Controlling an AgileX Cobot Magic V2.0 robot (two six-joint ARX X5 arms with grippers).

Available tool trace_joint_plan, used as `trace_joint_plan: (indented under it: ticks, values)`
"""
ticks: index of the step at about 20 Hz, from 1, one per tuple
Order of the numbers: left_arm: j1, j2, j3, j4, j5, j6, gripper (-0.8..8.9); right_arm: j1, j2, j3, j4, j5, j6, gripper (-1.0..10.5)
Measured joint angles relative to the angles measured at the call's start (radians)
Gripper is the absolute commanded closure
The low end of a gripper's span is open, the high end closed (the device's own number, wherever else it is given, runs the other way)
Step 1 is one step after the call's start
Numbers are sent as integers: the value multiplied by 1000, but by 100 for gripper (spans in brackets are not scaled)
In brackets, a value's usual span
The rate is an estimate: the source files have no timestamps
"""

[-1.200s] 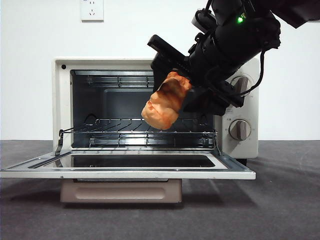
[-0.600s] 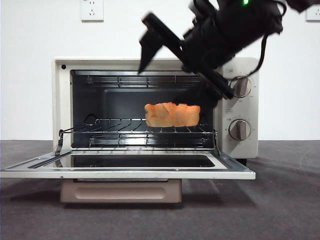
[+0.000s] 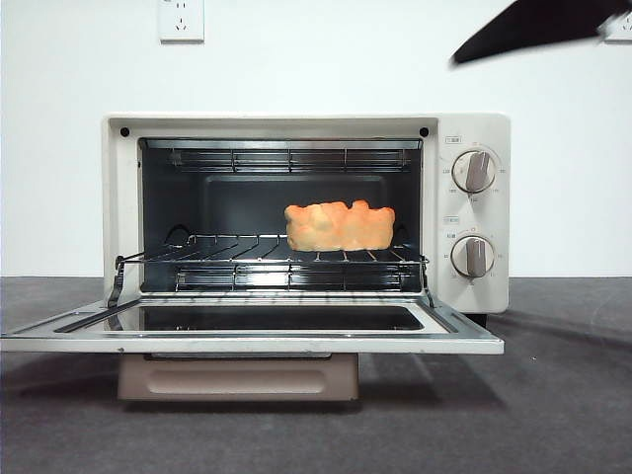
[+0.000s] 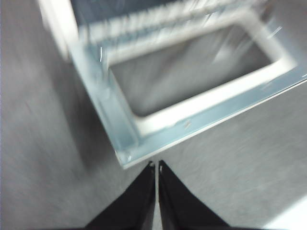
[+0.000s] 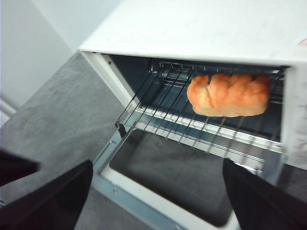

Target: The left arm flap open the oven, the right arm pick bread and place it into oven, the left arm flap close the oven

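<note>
The cream-white oven (image 3: pixel 474 128) stands with its door (image 3: pixel 247 342) flapped down flat. The golden-orange bread (image 3: pixel 340 226) lies on the wire rack (image 3: pixel 247 259) at the right side of the cavity, free of any gripper. My right gripper (image 5: pixel 158 177) is open and empty, pulled back above and in front of the oven (image 5: pixel 206 28), looking down at the bread (image 5: pixel 229 94). In the front view its arm shows only as a black tip (image 3: pixel 533 25) at the top right. My left gripper (image 4: pixel 157 165) is shut and empty, just off a front corner of the open door (image 4: pixel 201 120); this view is blurred.
Two beige knobs (image 3: pixel 475 170) (image 3: pixel 473 256) sit on the oven's right panel. A wall socket (image 3: pixel 182 18) is on the white wall behind. The dark grey table (image 3: pixel 563 395) runs in front and to both sides. A dark shape (image 5: pixel 14 167) shows at the edge of the right wrist view.
The right gripper let the bread go onto the rack, then rose up and to the right until only its tip shows. The bread now lies flat on the rack.
</note>
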Motion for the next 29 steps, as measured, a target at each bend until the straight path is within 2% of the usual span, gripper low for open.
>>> trace_joint_plan:
  ticks: [6, 10, 14, 18, 22, 29]
  values:
    - [249, 229, -19, 140, 308, -22, 799, 0, -299, 0, -280, 3, -68, 516]
    - [405, 373, -19, 172, 414, -27, 799, 0, -429, 0, -405, 29, -69, 516]
    - [494, 472, -19, 182, 435, -28, 799, 0, -489, 0, -467, 30, -68, 516]
    - [519, 586, -19, 164, 441, -30, 799, 0, -498, 0, -491, 30, -60, 516]
    - [518, 703, -19, 168, 553, -30, 799, 0, -498, 0, -491, 30, -60, 516]
    - [520, 734, -19, 187, 621, -30, 799, 0, -498, 0, -491, 60, -60, 516]
